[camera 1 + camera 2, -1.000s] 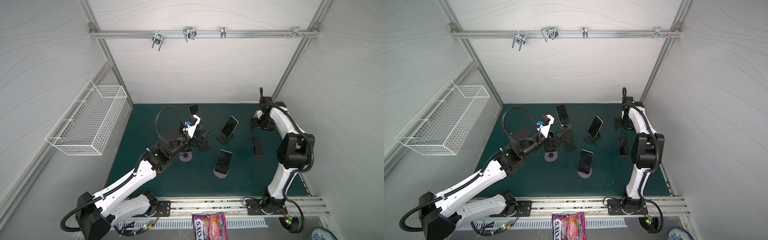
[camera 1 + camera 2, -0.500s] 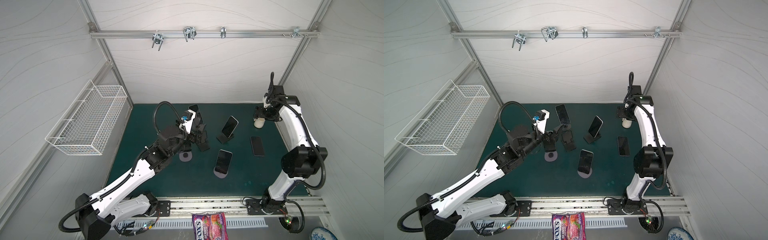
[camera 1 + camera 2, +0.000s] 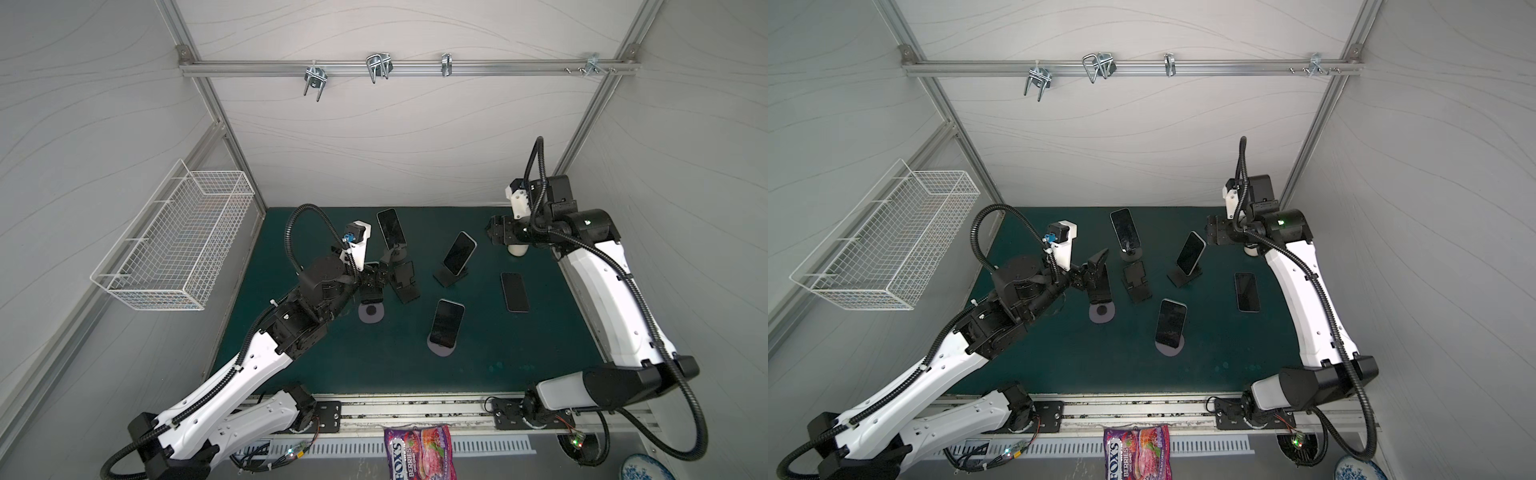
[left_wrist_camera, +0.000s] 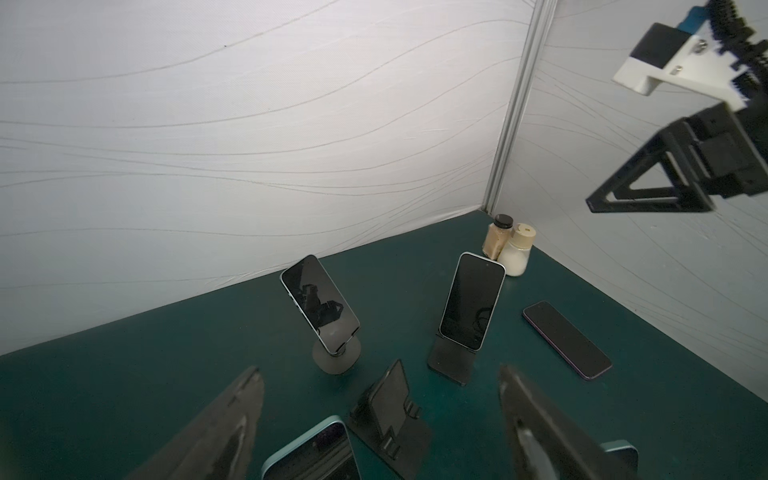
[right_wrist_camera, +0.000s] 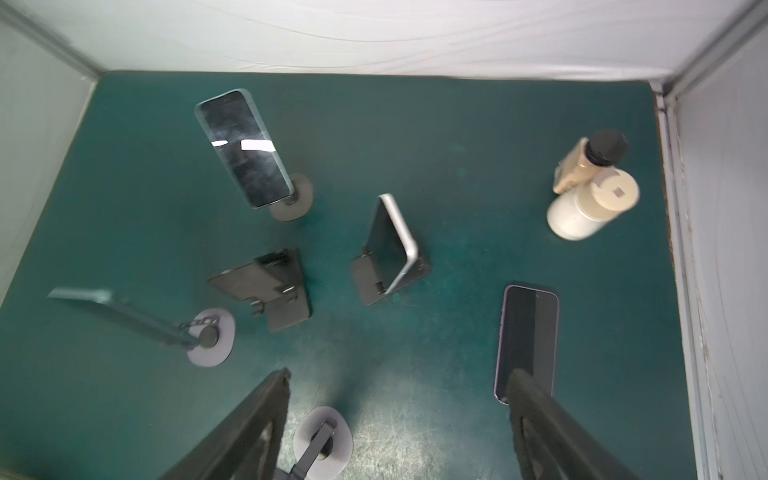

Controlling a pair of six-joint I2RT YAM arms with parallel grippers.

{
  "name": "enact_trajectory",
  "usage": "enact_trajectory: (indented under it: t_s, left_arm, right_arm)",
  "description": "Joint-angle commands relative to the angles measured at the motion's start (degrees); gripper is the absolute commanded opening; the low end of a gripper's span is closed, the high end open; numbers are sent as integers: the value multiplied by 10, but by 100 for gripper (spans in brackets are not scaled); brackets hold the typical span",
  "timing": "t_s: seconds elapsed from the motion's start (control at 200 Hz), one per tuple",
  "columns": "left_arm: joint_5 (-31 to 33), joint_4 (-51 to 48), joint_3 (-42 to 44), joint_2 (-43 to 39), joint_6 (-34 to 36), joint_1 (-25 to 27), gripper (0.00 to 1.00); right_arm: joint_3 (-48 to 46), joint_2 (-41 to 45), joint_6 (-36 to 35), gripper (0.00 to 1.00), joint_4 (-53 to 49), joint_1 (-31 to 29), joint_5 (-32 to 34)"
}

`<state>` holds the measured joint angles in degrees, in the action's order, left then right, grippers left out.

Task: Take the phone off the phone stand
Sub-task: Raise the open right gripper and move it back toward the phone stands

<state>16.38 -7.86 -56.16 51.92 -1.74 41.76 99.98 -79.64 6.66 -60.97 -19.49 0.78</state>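
Left fingers [image 4: 224,428] are spread open with the phone [image 4: 311,453] sitting beyond and below them, on its stand [image 3: 1106,318]. Right fingers [image 5: 536,415] are open too, holding nothing. An off-centre squeeze could drag the stand up or tip it.
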Motion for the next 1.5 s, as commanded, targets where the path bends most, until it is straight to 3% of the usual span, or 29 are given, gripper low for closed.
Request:
enact_trajectory:
  t_s: [0.0,0.315,0.59,0.805,1.22,1.495]
  left_arm:
    - [59,-20,-7,-8,-18,3,89]
    - [151,-62,-3,-29,-29,3,90]
    - [152,-132,7,-68,-86,3,90]
    - [133,-171,33,-96,-152,3,88]
    - [122,-217,43,-76,-242,3,88]
    - [132,-150,124,-117,-214,5,93]
  right_arm:
    - [-25,26,4,83,27,-53,25]
    - [-100,50,28,83,56,-236,108]
    - [-115,52,63,83,53,-306,111]
    - [-108,55,73,83,45,-333,113]
    - [-108,49,76,83,69,-347,96]
    - [-126,45,76,83,117,-350,65]
